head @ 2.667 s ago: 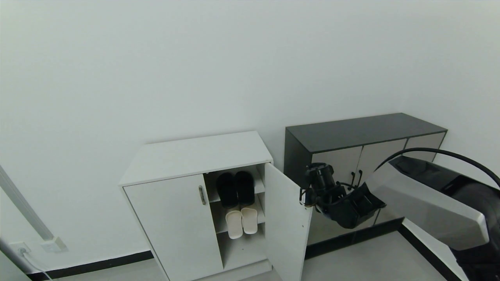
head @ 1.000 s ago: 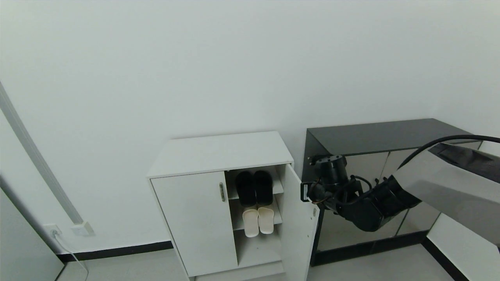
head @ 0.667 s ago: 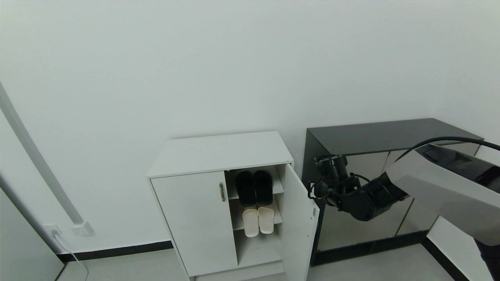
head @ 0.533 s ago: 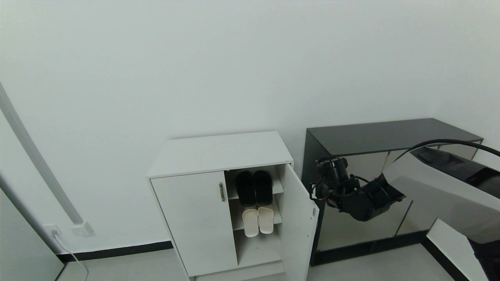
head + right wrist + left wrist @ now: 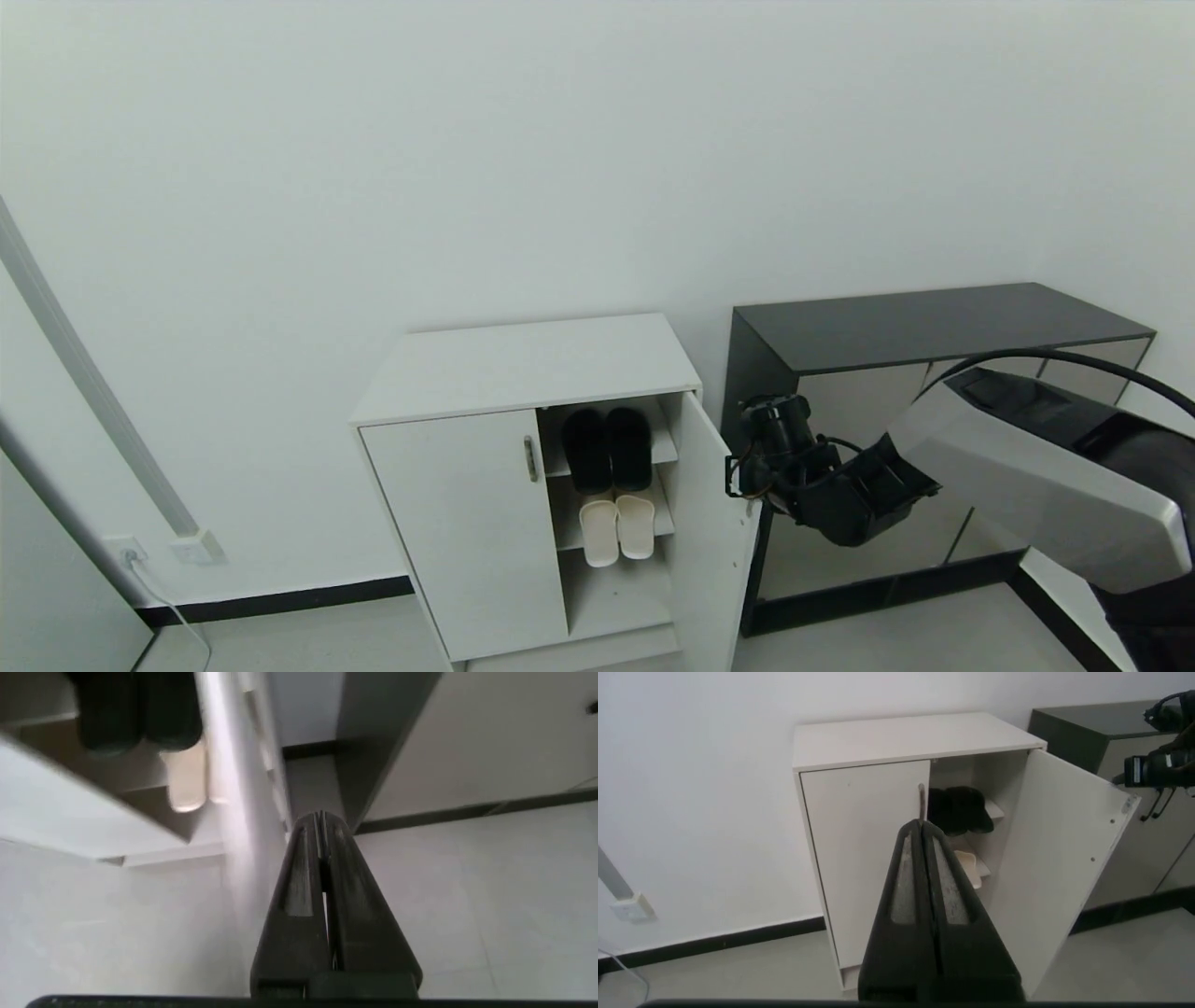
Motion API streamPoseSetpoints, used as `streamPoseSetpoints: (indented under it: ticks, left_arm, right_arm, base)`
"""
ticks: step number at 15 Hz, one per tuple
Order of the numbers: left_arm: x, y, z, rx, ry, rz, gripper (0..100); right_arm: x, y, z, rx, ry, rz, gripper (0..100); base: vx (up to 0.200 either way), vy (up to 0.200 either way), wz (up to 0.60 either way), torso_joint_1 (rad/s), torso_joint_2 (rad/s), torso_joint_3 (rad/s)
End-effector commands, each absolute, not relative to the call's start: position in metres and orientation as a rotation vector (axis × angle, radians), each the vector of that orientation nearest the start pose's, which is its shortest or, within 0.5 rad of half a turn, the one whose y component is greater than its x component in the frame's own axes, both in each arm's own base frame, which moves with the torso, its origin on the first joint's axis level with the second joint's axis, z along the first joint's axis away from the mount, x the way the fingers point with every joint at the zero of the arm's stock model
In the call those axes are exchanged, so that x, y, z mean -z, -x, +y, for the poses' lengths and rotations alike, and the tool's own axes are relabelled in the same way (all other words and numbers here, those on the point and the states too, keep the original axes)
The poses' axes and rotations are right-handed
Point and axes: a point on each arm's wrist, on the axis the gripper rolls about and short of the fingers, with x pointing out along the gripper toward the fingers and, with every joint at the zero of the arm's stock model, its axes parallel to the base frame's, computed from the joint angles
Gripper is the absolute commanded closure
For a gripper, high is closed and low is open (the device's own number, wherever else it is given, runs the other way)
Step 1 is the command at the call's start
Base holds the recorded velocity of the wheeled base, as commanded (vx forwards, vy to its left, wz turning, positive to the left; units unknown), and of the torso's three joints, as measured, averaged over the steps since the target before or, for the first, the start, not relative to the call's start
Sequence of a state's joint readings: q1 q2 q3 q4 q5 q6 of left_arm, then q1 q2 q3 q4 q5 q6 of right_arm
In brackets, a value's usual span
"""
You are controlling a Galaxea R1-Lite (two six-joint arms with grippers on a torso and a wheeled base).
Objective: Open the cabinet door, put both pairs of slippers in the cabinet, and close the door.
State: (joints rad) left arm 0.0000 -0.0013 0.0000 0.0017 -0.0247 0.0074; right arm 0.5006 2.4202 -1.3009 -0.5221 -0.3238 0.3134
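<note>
The white cabinet point(image 5: 523, 369) stands against the wall with its right door point(image 5: 705, 541) swung open and its left door shut. Black slippers point(image 5: 607, 450) sit on the upper shelf and white slippers point(image 5: 616, 528) on the shelf below. My right gripper point(image 5: 738, 478) hangs at the outer side of the open door, near its free edge. In the right wrist view that gripper point(image 5: 322, 821) is shut and empty, just beside the door's edge point(image 5: 245, 812). My left gripper point(image 5: 922, 826) is shut and empty, held well in front of the cabinet point(image 5: 915, 742).
A dark sideboard point(image 5: 934, 322) with grey doors stands right of the white cabinet, close behind my right arm. A wall socket with a cable point(image 5: 126, 555) sits low at the left. Bare floor point(image 5: 887, 644) lies in front of both cabinets.
The head camera shifted after the oldest frame. Over the last second my right gripper rose a little, then came back down beside the door's free edge. The door swung a little toward closing after the oldest frame; the slippers stayed put.
</note>
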Motion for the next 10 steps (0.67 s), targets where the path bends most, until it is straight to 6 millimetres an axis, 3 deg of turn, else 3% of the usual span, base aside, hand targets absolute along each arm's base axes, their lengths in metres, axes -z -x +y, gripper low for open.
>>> streamPoseSetpoints:
  ticks: [1,5,10]
  left_arm:
    - [-0.075,0.023,-0.001,0.025,-0.008,0.001,100]
    - [-0.075,0.023,-0.001,0.025,-0.008,0.001,100]
    - [-0.075,0.023,-0.001,0.025,-0.008,0.001,100]
  right_arm:
    - [-0.016,-0.388,0.227,-0.123,-0.059,0.580,100]
    - [-0.032,-0.355,0.256,-0.227,-0.083,0.583,100]
    - [-0.053,-0.325,0.260,-0.397,-0.133,0.565,100]
  base:
    - [0.000,0.000,0.00,0.000,0.00,0.000]
    - [0.000,0.000,0.00,0.000,0.00,0.000]
    - [0.000,0.000,0.00,0.000,0.00,0.000]
